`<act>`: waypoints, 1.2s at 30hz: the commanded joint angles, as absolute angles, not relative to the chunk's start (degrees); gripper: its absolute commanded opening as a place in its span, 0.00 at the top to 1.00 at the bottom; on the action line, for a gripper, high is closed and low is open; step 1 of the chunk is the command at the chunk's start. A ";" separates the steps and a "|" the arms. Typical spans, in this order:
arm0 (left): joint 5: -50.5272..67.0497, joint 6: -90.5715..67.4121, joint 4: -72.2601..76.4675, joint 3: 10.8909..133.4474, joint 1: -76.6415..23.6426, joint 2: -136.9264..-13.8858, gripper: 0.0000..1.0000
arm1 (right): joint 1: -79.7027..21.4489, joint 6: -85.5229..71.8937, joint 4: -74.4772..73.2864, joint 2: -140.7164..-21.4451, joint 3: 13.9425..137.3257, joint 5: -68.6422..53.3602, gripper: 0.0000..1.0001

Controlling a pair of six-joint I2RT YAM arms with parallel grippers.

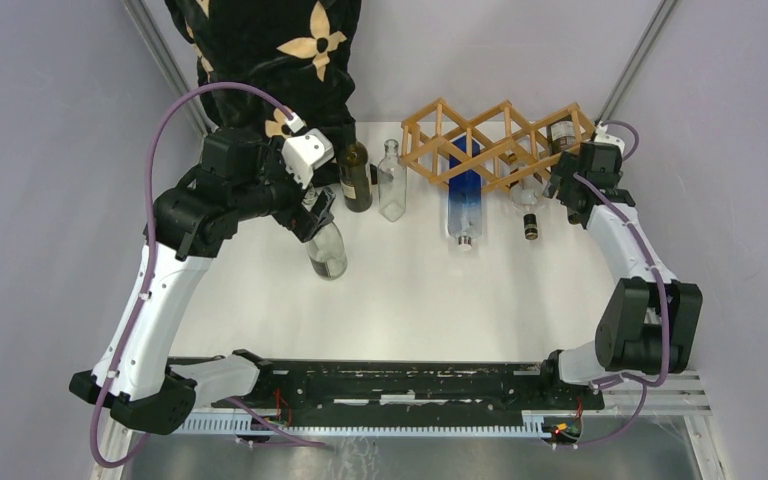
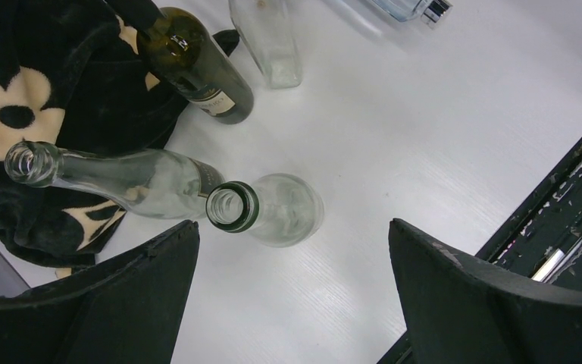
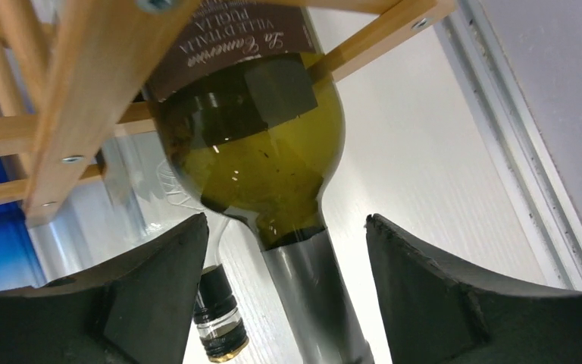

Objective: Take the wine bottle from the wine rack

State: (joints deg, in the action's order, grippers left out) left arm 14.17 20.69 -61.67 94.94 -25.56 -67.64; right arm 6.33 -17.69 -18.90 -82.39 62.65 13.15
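Right gripper [image 3: 284, 227]: jaws spread wide, nothing clamped. The wine bottle [image 3: 258, 144] is right ahead of its fingers [image 3: 144, 296]: olive-green glass, dark label, body sitting in the end cell of the wine rack [image 3: 83, 83]. The grey-foiled neck sticks out of the rack and runs down between the two fingers. We see a gap on both sides, so no contact as far as we can tell. The bottle is not off the rack yet. Just outside the finger nearer the rest of the rack there is a small capped neck [image 3: 220, 326] of another bottle, with a black and gold cap. Beyond that finger a blue bottle [image 3: 0, 250] also sits in the rack.

Left gripper [image 2: 294, 227]: also wide open, holding nothing. Below and between its fingers a clear bottle [image 2: 276, 208] stands mouth up on the white table [image 2: 424, 114], closer to one finger than the other. Past that same finger a second clear bottle [image 2: 121, 180] looks tilted in the wrist view; we cannot tell whether it leans or stands. Further ahead of the fingertips are a dark green bottle [image 2: 197, 68] and a third clear bottle [image 2: 269, 45], both upright in the top view. Black fabric [image 2: 30, 98] with a cream flower print sits beside those bottles, on the side away from the fingers.
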 commanded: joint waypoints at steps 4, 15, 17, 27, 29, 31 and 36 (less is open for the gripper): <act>15.11 22.78 -59.85 95.19 -25.40 -66.54 0.00 | 7.10 -18.58 -16.60 -86.86 64.45 10.07 0.27; 15.42 23.11 -59.52 96.43 -25.41 -66.79 0.00 | 7.03 -21.71 -9.94 -80.49 56.52 0.93 0.64; 15.84 22.97 -59.43 96.86 -25.41 -66.81 0.00 | 7.03 -21.70 -10.05 -79.41 55.55 0.79 0.76; 16.33 22.59 -59.34 96.37 -25.41 -66.57 0.00 | 6.50 -21.71 -11.32 -74.25 51.90 0.94 0.43; 16.30 22.75 -59.41 96.33 -25.41 -66.26 0.00 | 6.52 -21.56 -12.60 -74.74 52.95 1.54 0.26; 16.14 22.97 -59.37 96.20 -25.40 -65.95 0.00 | 6.58 -21.05 -13.52 -75.35 54.18 2.26 0.19; 16.07 23.38 -59.48 95.80 -25.42 -65.22 0.00 | 6.59 -20.95 -14.42 -76.91 57.65 1.74 0.16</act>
State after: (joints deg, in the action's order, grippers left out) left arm 15.11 21.52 -61.65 94.87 -25.56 -67.02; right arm 6.74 -21.19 -15.59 -76.27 52.77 1.30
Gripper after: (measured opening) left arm 0.996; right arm 0.837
